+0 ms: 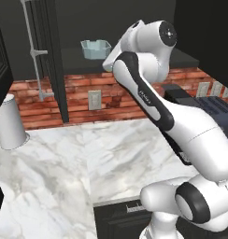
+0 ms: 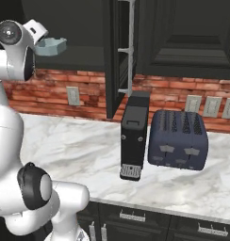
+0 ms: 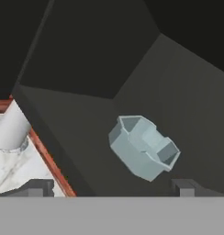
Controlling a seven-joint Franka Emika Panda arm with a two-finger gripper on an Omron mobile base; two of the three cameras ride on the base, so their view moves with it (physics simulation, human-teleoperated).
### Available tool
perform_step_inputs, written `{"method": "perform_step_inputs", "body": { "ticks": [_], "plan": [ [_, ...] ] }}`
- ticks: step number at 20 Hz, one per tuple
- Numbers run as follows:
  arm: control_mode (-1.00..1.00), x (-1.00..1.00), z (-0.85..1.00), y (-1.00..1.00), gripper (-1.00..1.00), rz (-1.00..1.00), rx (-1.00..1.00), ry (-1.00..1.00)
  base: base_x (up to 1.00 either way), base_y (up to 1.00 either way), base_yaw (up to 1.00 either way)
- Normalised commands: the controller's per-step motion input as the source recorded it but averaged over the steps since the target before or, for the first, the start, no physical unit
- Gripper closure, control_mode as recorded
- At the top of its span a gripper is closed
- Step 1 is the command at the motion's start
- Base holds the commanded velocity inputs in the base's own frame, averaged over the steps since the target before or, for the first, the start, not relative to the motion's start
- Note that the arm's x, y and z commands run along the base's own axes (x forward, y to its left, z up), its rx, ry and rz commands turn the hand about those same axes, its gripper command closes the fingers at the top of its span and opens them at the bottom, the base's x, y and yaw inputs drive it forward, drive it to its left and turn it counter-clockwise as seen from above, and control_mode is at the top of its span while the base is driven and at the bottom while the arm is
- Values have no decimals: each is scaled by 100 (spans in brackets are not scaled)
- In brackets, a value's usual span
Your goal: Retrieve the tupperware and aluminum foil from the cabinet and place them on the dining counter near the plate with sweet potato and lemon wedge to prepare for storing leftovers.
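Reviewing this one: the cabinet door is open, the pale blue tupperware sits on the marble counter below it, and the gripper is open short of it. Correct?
Not quite. The tupperware sits on the shelf inside the open cabinet, not on the marble counter; the hand view and left base view both show it there. The rest holds: the door is open and the gripper is open, short of it.

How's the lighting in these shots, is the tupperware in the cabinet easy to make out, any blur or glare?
Left base view: the cabinet interior is dark, but the pale tupperware stands out; the counter is evenly lit, no glare. Right base view: the tupperware is partly hidden by the arm. Hand view: soft and low-detail, the tupperware clear against dark walls.
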Motion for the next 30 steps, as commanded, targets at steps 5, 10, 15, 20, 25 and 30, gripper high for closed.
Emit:
{"method": "perform_step_inputs", "body": {
  "ticks": [5,10,15,20,25,30],
  "plan": [
    [-100,64,0,14,-100,0,0,2,0,0,0],
    [-100,58,0,1,-100,0,0,6,0,0,0],
    [-100,57,-1,0,-100,0,0,9,0,0,0],
    [-100,59,-5,0,-100,1,0,7,0,0,0],
    [-100,63,-10,0,-100,2,0,3,0,0,0],
    [-100,64,-6,6,-100,0,0,2,0,0,0]
  ]
}}
